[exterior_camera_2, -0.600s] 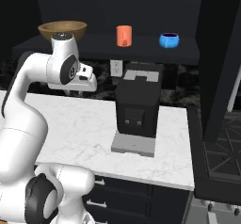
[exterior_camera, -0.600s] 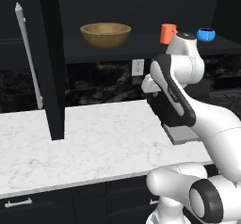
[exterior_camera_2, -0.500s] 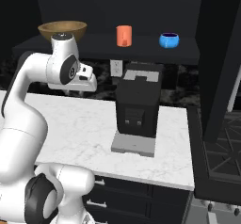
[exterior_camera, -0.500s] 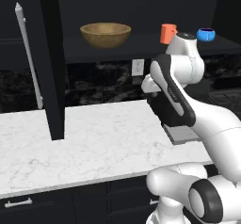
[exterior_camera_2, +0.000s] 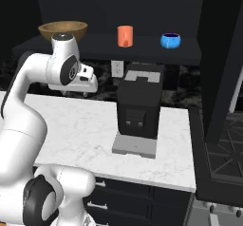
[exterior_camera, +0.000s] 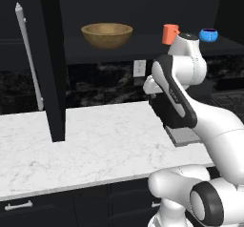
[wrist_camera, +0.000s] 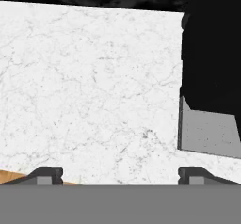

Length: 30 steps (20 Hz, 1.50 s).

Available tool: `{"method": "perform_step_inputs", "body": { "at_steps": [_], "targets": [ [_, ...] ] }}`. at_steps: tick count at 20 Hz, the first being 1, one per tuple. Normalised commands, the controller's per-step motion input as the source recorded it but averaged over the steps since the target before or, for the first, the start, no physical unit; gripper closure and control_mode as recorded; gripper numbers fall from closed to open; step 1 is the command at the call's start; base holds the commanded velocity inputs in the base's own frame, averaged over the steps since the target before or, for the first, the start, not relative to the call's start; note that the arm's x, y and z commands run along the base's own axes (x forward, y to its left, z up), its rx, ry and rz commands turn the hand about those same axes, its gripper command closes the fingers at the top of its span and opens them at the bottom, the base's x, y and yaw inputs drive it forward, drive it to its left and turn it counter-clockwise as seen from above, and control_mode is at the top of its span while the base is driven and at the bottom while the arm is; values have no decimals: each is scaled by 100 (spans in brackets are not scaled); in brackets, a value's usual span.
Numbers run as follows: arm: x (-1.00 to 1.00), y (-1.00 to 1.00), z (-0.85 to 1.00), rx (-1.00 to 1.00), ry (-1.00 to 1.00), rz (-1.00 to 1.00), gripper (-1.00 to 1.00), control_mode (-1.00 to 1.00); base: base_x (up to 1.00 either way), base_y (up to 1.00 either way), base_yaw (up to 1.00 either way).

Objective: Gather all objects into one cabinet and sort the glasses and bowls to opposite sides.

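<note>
On cabinet shelf (exterior_camera_2: 142, 47): wooden bowl (exterior_camera: 106, 34) far left, orange mug (exterior_camera_2: 125, 35) mid, blue vessel (exterior_camera_2: 170, 41) right, all apart
Gripper (wrist_camera: 120, 177): jaws wide apart, nothing held, above white counter (exterior_camera: 105, 140), left of coffee machine (exterior_camera_2: 139, 107)
Cabinet door (exterior_camera: 50, 59): swung open, left of bowl, bar handle (exterior_camera: 28, 54) on it

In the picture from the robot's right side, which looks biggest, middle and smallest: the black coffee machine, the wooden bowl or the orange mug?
1. Black coffee machine, clearly the biggest, though it also stands nearest the camera.
2. Wooden bowl, partly hidden behind the arm.
3. Orange mug, the smallest.
</note>
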Motion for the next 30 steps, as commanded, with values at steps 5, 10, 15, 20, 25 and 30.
{"method": "perform_step_inputs", "body": {
  "at_steps": [5,10,15,20,25,30],
  "targets": [
    [0,0,0,0,0,0,-100,100,-61,0,0],
    [0,0,0,0,0,0,-100,100,-79,-1,-4],
    [0,0,0,0,0,0,-100,100,-84,0,-8],
    [0,0,0,0,0,0,-100,100,-86,0,-9],
    [0,0,0,0,0,0,-100,100,-31,0,-5],
    [0,0,0,0,0,0,-100,100,-2,-2,-4]
  ]
}}
